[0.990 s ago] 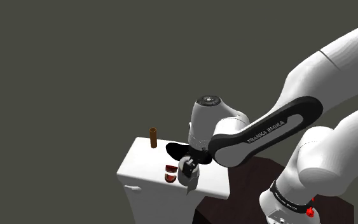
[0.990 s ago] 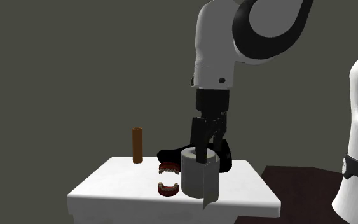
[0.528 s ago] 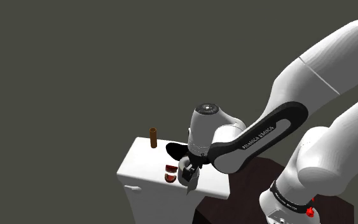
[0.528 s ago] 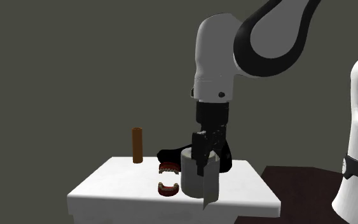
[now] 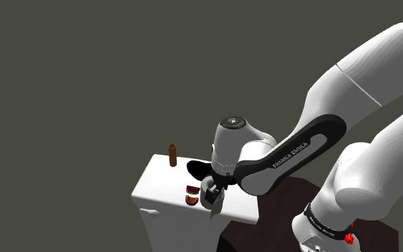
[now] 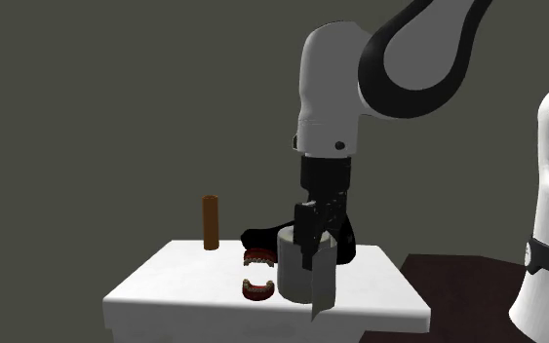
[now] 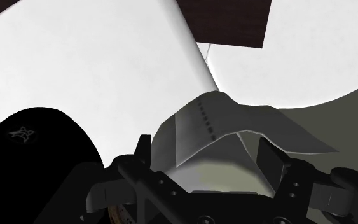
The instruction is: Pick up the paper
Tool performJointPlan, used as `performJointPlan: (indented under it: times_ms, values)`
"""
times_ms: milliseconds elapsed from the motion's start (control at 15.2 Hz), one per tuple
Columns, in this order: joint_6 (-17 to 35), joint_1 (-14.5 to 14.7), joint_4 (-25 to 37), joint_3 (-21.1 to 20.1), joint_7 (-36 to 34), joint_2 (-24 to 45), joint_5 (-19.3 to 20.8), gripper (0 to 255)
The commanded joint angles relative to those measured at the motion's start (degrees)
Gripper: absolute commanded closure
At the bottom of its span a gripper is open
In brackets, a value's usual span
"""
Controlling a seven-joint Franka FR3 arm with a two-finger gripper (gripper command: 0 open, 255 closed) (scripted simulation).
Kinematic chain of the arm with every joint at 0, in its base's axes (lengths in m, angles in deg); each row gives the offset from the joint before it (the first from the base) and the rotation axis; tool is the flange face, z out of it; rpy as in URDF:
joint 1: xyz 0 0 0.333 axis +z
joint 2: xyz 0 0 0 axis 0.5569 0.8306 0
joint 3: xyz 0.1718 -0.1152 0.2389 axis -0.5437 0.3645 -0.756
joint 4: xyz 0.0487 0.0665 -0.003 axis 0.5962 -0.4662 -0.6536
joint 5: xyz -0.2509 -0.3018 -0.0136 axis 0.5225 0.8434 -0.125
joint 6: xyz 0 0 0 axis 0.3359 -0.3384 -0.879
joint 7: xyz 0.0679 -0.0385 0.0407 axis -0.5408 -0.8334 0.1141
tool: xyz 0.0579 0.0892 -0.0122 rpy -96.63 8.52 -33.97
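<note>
White table (image 6: pixel 165 287) against a plain dark backdrop: the gripper (image 7: pixel 206 156), lowered over the past second and since motionless, now clasps the upright paper roll (image 6: pixel 296 283) standing on it, so lifting appears next.

Dim, even light overall; backdrop flat grey-olive. My arm (image 5: pixel 364 79) is bright on top, shaded beneath. The table (image 6: pixel 184 278) top is lit, its near face greyer. The paper roll (image 6: pixel 292 283) reads grey, darker than that top.
</note>
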Motion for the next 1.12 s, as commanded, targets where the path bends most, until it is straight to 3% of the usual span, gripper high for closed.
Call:
performJointPlan:
  times_ms: [0,1056]
  values:
    - [0.14,-0.01,-0.03,0.00,0.01,0.09,-0.02,255]
    - [-16.64,2.53,3.66,3.68,2.71,-13.25,-2.83,255]
